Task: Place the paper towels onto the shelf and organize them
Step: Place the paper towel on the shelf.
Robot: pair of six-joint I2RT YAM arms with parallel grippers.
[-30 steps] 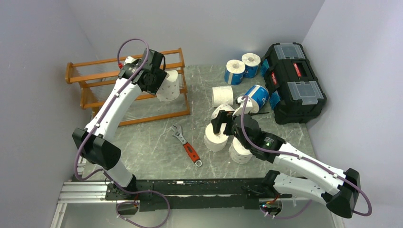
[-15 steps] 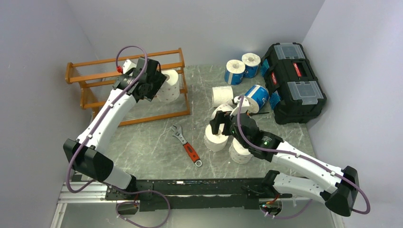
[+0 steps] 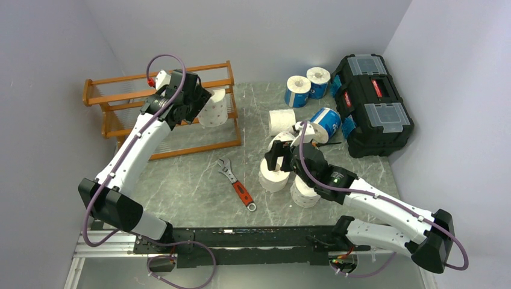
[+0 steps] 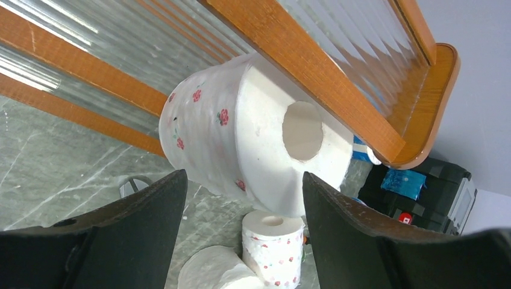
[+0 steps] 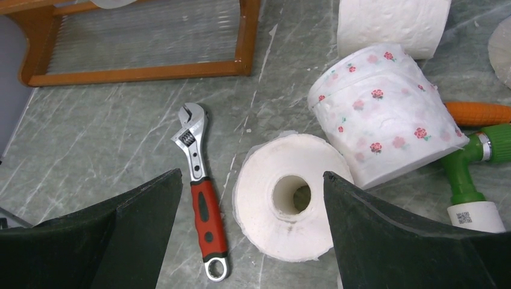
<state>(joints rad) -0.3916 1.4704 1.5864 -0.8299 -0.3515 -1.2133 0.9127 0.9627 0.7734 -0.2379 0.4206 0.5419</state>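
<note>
Left gripper (image 4: 244, 178) drawn back, jaws wide, empty; printed roll (image 4: 205, 135) ahead on shelf (image 4: 438, 90), rail (image 4: 313, 78) hiding part. Right gripper (image 5: 253, 176) open over white roll (image 5: 290, 208).

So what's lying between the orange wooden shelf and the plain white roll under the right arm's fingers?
A silver adjustable wrench with a red handle; the right wrist and top views both show it.

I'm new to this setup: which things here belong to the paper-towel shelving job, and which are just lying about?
Belong to the job:
wooden shelf
shelved flower-print roll
upright white roll
loose flower-print roll
blue-wrapped rolls

Just lying about:
adjustable wrench
black toolbox
green-nozzled bottle
</note>
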